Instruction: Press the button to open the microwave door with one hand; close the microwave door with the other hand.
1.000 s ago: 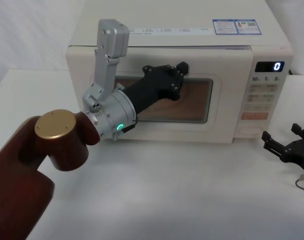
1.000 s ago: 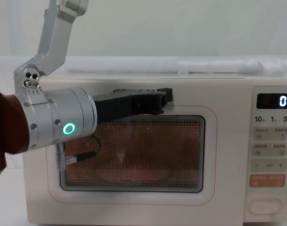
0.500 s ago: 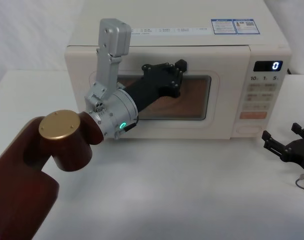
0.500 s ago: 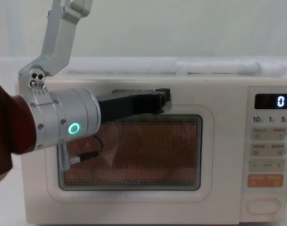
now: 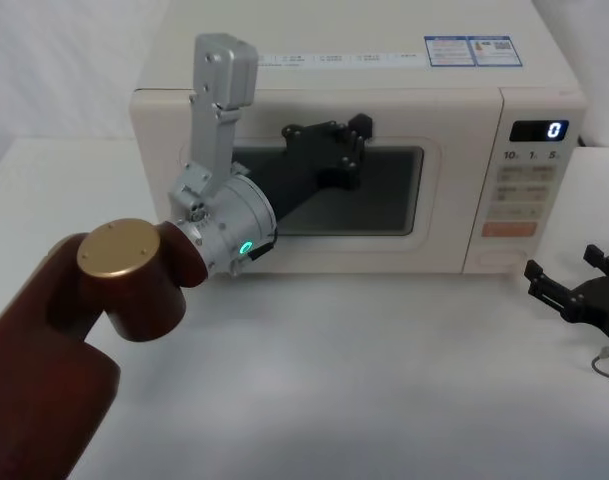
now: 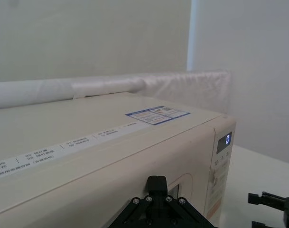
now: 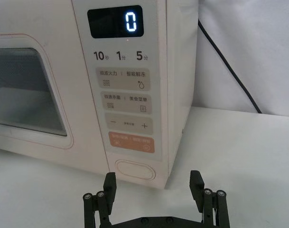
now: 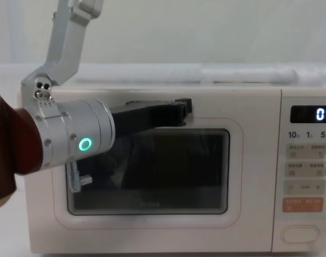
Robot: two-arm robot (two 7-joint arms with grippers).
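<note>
Cream microwave door is sitting flush; rigid and hinged, it is best pushed flat near its top, where the left gripper is pressing, its spread unclear; the right gripper is resting spread apart beside the button.

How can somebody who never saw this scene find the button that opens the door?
Find the cream microwave's control panel, right of the microwave door. The button sits lowest, under the orange key: a wide, unmarked cream oval.
</note>
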